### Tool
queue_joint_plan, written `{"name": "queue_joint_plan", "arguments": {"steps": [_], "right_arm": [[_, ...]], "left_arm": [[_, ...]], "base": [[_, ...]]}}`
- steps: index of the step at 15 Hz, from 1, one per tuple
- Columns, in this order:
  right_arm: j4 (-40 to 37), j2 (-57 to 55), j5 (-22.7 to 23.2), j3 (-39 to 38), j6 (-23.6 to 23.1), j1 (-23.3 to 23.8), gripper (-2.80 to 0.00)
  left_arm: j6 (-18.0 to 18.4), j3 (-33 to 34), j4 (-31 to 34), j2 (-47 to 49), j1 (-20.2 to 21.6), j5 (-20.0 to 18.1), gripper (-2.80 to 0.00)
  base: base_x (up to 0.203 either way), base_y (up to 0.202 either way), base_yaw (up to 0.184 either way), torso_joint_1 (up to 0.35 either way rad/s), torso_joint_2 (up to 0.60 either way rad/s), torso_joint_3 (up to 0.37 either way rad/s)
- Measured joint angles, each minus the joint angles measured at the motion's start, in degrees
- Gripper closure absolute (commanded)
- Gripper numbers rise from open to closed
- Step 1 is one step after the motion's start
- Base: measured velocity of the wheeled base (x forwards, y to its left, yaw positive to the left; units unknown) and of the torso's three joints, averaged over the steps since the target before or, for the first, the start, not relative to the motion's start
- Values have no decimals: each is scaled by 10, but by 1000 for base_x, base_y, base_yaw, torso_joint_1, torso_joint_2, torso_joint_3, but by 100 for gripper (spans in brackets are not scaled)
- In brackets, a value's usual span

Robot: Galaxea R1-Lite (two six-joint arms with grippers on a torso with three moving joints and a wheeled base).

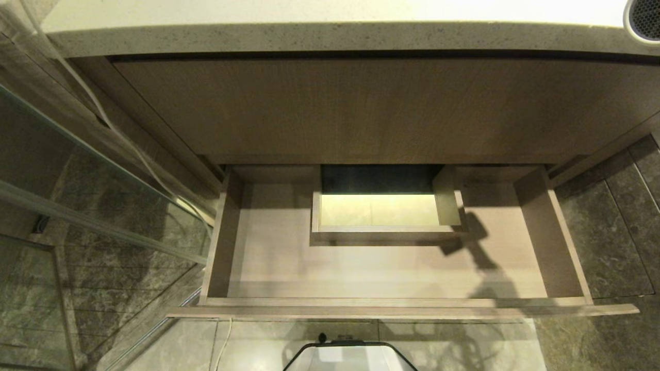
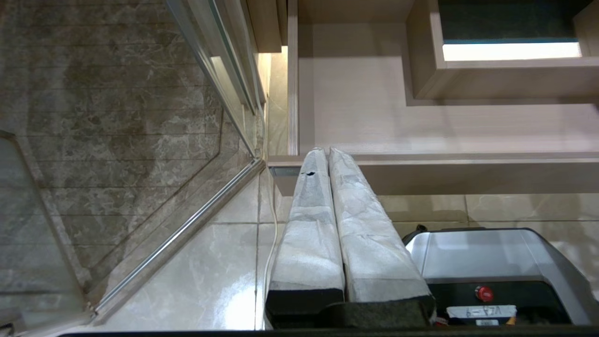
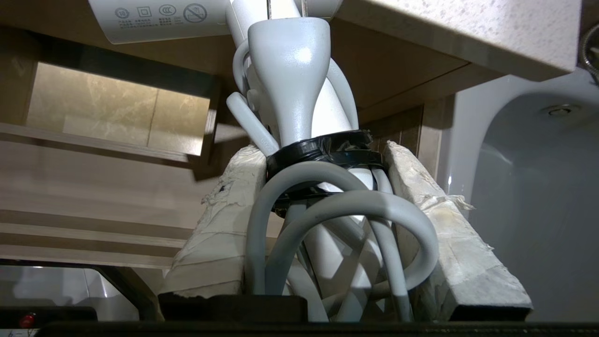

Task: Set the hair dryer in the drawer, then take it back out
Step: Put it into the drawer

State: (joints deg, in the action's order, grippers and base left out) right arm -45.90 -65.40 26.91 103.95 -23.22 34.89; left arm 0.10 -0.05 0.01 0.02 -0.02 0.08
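The drawer stands pulled out below the counter, pale wood with a boxed cut-out at mid-rear and nothing lying in it. The white hair dryer is held by its handle in my right gripper, whose padded fingers press on either side of the handle and its grey cord, bundled with black tape. In the head view only the dryer's grey mesh grille shows, at the top right by the counter edge. My left gripper hangs parked, shut and empty, near the drawer's left front corner.
A speckled stone countertop overhangs a taller wood panel above the drawer. A glass shower screen stands at the left. My base sits just before the drawer front. A white ceramic fixture lies to the right.
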Motion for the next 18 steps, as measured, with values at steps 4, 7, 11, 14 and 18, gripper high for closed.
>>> {"name": "queue_joint_plan", "arguments": {"steps": [4, 7, 11, 14, 18], "right_arm": [[24, 12, 0, -22, 0, 0, 0], [37, 25, 0, -41, 0, 0, 0], [39, 34, 1, -50, 0, 0, 0], [38, 38, 0, -52, 0, 0, 0], [38, 40, 0, -54, 0, 0, 0]], "left_arm": [[0, 0, 0, 0, 0, 0, 0], [0, 0, 0, 0, 0, 0, 0], [0, 0, 0, 0, 0, 0, 0], [0, 0, 1, 0, 0, 0, 0], [0, 0, 0, 0, 0, 0, 0]], "base": [[0, 0, 0, -305, 518, 211], [0, 0, 0, -306, 502, 193], [0, 0, 0, -307, 413, 128], [0, 0, 0, -156, 365, 226], [0, 0, 0, -47, 353, 277]]}}
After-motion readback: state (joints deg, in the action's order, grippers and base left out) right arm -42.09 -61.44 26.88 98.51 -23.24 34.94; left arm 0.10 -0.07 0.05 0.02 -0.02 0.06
